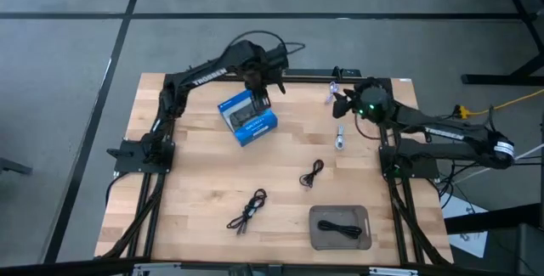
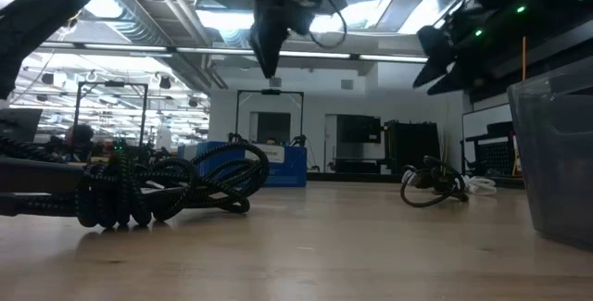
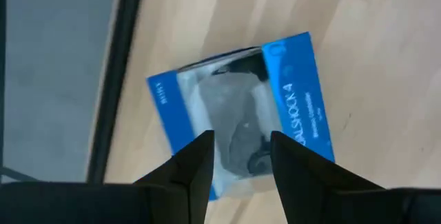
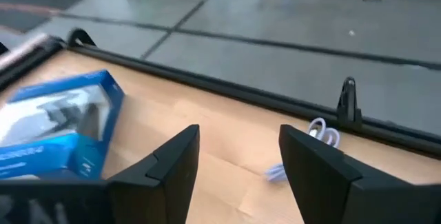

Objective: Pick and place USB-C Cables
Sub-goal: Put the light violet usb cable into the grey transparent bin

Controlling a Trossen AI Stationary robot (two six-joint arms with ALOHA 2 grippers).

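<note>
The box (image 1: 247, 116) sits on the bench (image 1: 187, 191) toward its far left part, with the left gripper (image 1: 259, 98) hanging directly above it. Off to the right, near the far edge, lies one short cable (image 1: 332, 95), and a second short cable (image 1: 340, 138) lies nearer the middle; the right gripper (image 1: 344, 104) is between the two, above the bench. A coiled cable (image 1: 312, 173) lies mid-bench, another (image 1: 248, 211) near the front. The tray (image 1: 321, 239) at front right holds one more cable (image 1: 338, 228).
</note>
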